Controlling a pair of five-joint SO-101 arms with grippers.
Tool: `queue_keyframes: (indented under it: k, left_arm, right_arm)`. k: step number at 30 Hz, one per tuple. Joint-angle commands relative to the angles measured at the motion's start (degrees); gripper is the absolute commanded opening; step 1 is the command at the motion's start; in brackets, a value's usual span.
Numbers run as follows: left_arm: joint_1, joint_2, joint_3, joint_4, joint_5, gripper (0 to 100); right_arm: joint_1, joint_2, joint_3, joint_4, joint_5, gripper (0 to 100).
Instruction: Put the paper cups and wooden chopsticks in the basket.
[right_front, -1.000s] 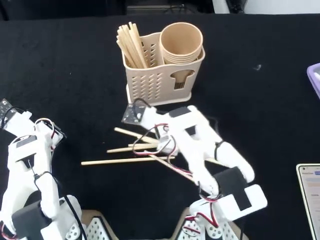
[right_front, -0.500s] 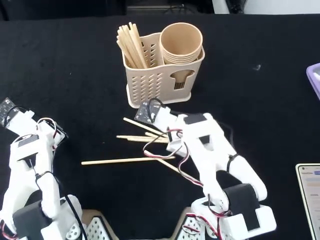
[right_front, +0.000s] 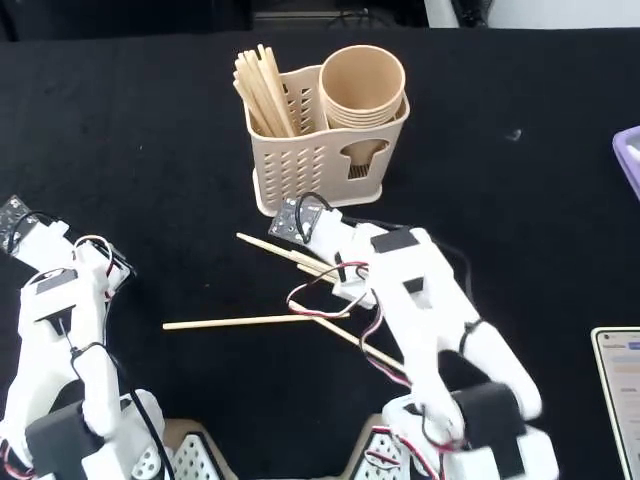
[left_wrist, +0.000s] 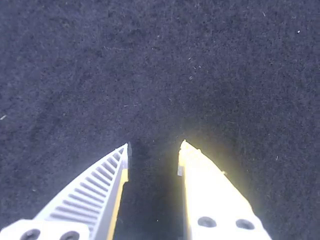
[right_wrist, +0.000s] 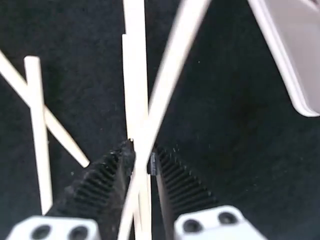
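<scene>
Black cloth (right_front: 520, 250) covers the table. At its far middle the basket (right_front: 320, 165) holds cups (right_front: 362, 85) in one compartment and chopsticks (right_front: 262, 90) in the other. Just in front of it, the right gripper (right_wrist: 142, 155) pinches crossed sticks (right_wrist: 135, 90) between nearly closed jaws. A loose stick (right_front: 240, 321) lies nearby. The left gripper (left_wrist: 152, 150), parted a little and holding nothing, hangs over bare cloth at the near left.

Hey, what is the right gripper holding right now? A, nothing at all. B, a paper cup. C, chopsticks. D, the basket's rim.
C: the right wrist view shows the right gripper shut on chopsticks; the cups sit in the basket.
</scene>
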Motion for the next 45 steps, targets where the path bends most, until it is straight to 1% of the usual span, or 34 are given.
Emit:
queue_keyframes:
  k: [1,5,11,15,20,23,25,30,36,45]
  left_arm:
    - [0.8,-0.2,-3.9,-0.5,0.4,17]
    - [0.8,-0.2,-3.9,-0.5,0.4,17]
    - [0.8,-0.2,-3.9,-0.5,0.4,17]
    - [0.8,-0.2,-3.9,-0.5,0.4,17]
    - [0.4,-0.2,-3.9,-0.5,0.4,17]
    - [0.2,-0.2,-3.7,-0.5,0.4,17]
    - [-0.4,-0.2,-3.8,-0.4,0.4,17]
    - [-2.2,-0.2,-4.0,-0.4,0.4,17]
    - [-2.1,-0.2,-4.0,-0.4,0.4,17]
    - [-2.0,-0.2,-4.0,-0.4,0.4,17]
  right_arm:
    - [-0.4,-6.9,-1.1,2.9,0.4,1.1]
    - [-0.5,-11.4,-1.1,4.7,0.4,1.1]
    - [-0.6,-14.0,-1.5,4.1,0.1,1.1]
    - [-3.0,-13.4,-0.7,-1.8,-5.8,1.1]
    - [-11.7,-12.5,-0.4,-8.4,-11.6,1.1]
    - [-15.2,-12.5,-1.7,-11.6,-14.8,1.1]
    - [-16.4,-12.5,-3.4,-13.4,-17.4,1.1]
    - [-16.7,-12.4,-5.6,-17.9,-22.3,1.1]
    - [-17.9,-12.8,-6.9,-21.0,-22.9,1.1]
    - [-22.6,-12.5,-17.0,-21.1,-23.6,1.1]
